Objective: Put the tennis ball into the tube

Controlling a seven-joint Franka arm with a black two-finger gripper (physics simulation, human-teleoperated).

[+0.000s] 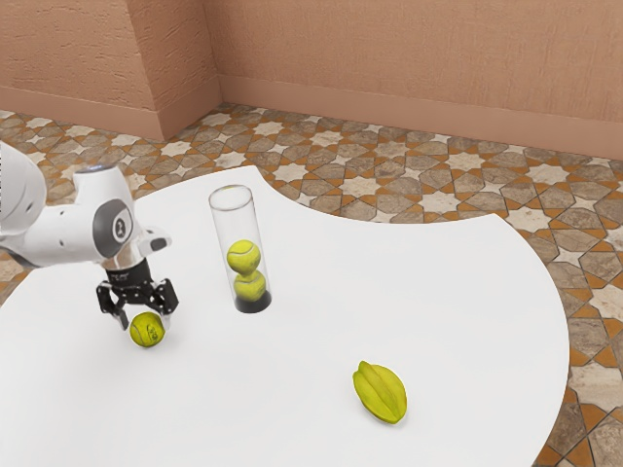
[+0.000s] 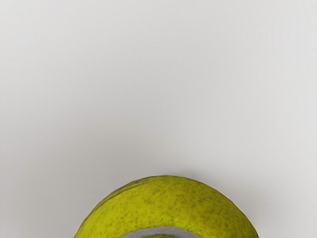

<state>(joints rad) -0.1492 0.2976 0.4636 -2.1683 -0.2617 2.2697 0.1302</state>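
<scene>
My gripper (image 1: 145, 322) is low over the white table at the exterior view's left, its fingers spread open on either side of a yellow-green tennis ball (image 1: 147, 331). The ball's top is between the fingertips, and its lower part shows beneath them. In the wrist view the ball (image 2: 166, 206) is large, just under my hand. A clear upright tube (image 1: 226, 222) with a dark base stands a short way toward the exterior view's right, its top rim open. Two tennis balls (image 1: 243, 257) are stacked inside it.
A yellow-green star fruit (image 1: 380, 392) lies on the white table (image 1: 448, 302), nearer the exterior camera and further to the exterior view's right than the tube. The tabletop's curved edge runs behind the tube.
</scene>
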